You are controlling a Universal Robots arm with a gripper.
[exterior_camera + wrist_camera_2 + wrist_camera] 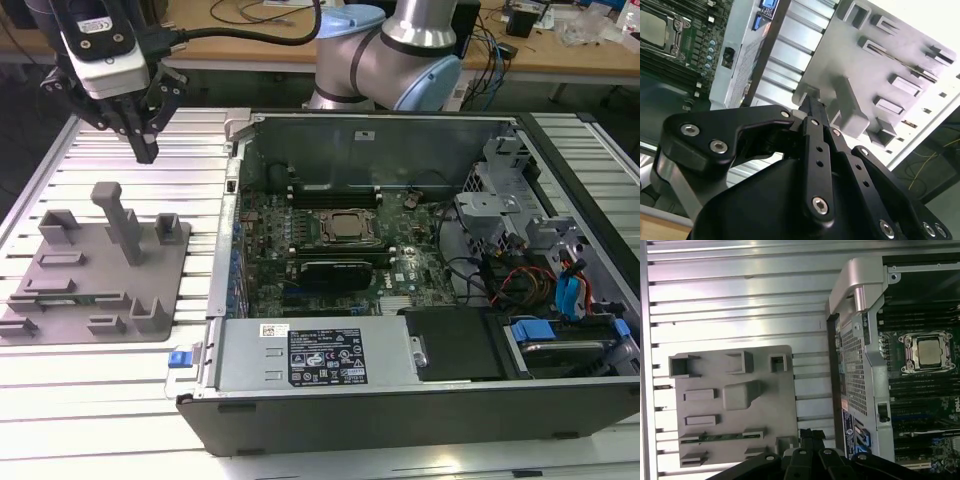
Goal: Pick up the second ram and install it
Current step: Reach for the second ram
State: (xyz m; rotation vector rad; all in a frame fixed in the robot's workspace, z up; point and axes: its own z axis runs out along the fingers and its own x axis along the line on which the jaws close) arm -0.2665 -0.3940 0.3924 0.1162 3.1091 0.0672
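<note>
Gripper [147, 150] hangs over the tray [165, 262], fingers pressed together, nothing held. Ram [722, 436] sits in the tray's long slot, apart from the fingertips. Risk: a closed descent could strike the ram's edge or the post [122, 225], and a skewed grasp could jam it.

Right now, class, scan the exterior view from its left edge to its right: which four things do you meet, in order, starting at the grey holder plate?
First the grey holder plate → blue latch tab → processor → blue-handled drive bay.
</note>
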